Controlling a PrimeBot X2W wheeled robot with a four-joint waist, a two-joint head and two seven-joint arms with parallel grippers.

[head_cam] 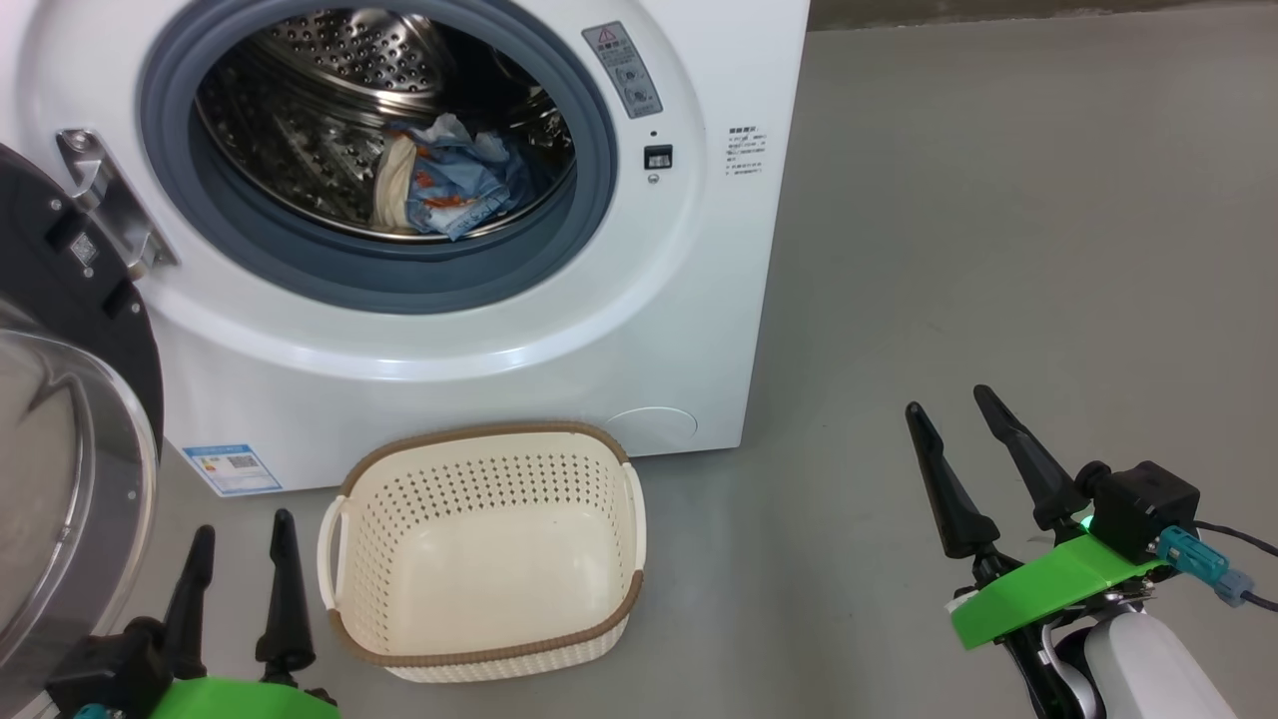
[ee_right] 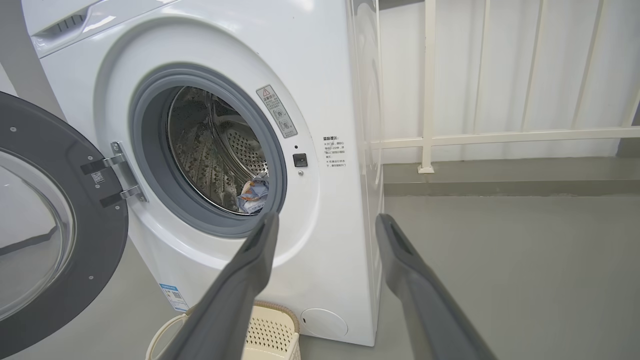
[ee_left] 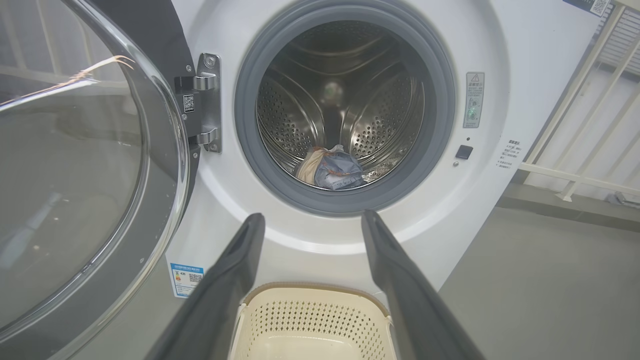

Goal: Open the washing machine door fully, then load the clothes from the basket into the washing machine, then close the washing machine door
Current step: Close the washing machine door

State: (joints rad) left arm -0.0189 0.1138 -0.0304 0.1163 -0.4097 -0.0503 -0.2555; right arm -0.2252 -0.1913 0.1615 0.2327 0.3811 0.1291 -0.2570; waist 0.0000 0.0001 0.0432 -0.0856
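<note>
The clothes are blue with orange print, the basket cream.

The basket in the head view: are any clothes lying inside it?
No: the basket shows a bare bottom, and the clothes lie inside the washing machine.

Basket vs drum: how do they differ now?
Contents: the basket is empty; the drum holds the clothes.
Material: the basket is cream plastic with a brown rim; the drum is shiny steel.
Pose: the basket opens upward on the floor; the drum opens forward, ringed by a grey gasket.
Shared: both have perforated walls.
</note>
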